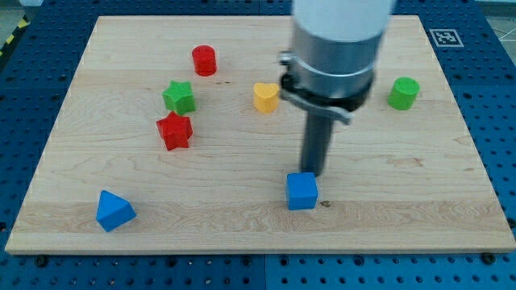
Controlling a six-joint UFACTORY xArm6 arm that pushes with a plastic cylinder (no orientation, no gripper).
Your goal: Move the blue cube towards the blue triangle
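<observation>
The blue cube (302, 191) sits on the wooden board low in the middle of the view. The blue triangle (114, 211) lies near the board's bottom left corner, far to the cube's left. My tip (312, 174) stands just behind the cube's top right edge, touching or nearly touching it. The arm's grey body (334, 40) rises above it at the view's top.
A red cylinder (204, 60), a green star (179, 97) and a red star (174, 130) lie upper left. A yellow heart (265, 97) is left of the arm. A green cylinder (403, 93) is at the right. The board (403, 201) ends near the bottom.
</observation>
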